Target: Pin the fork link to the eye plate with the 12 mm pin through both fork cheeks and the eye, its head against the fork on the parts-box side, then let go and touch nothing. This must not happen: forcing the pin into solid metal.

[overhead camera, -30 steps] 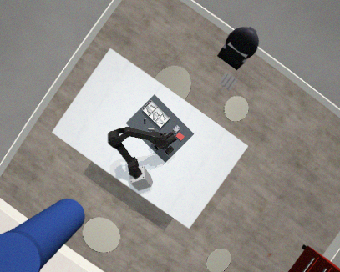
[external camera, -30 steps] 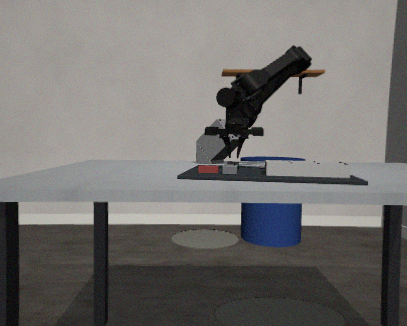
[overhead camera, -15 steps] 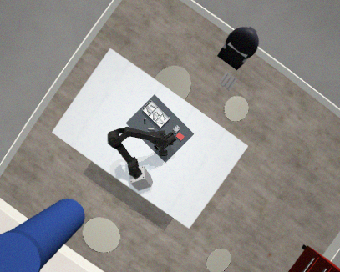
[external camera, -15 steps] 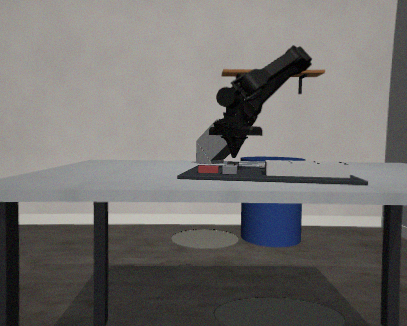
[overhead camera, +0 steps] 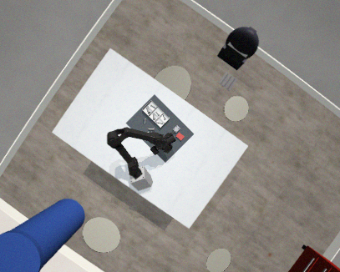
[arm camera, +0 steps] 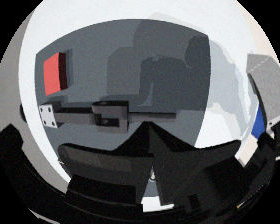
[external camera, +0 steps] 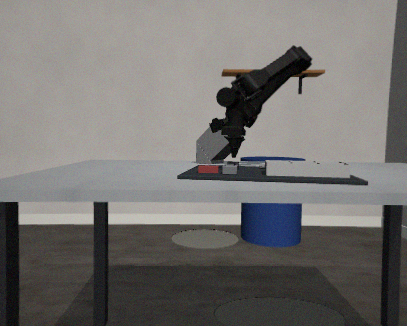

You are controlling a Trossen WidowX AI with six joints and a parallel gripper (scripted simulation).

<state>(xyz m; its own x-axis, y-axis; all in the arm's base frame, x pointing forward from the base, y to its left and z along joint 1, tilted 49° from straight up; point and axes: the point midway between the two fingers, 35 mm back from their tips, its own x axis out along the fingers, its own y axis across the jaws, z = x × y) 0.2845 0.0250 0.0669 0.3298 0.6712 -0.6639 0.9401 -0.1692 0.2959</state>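
Centrally, one fork link [arm camera: 123, 117] lies on one dark mat [overhead camera: 166, 156] [external camera: 251, 176] [arm camera: 166, 40], its forked end at the single eye plate [overhead camera: 176, 128] [external camera: 229, 170] [arm camera: 48, 116]; near the link, the claw [overhead camera: 169, 143] [external camera: 234, 155] [arm camera: 147, 125] has its two fingers together, gripping nothing, contact unclear, with one red block [overhead camera: 180, 136] [external camera: 208, 169] [arm camera: 52, 74] and one parts box [external camera: 306, 168] farther out

We see matt black plastic on the gripper [overhead camera: 172, 143] [external camera: 234, 156] [arm camera: 150, 127], smooth-looking. At nine o'clock in the wrist view, the eye plate [arm camera: 48, 116] looks like pale, smooth metal; towards eleven, the red block [overhead camera: 180, 136] [external camera: 208, 169] [arm camera: 52, 73] seems matt plastic. The fork link [arm camera: 122, 117] looks like dull, dark metal.
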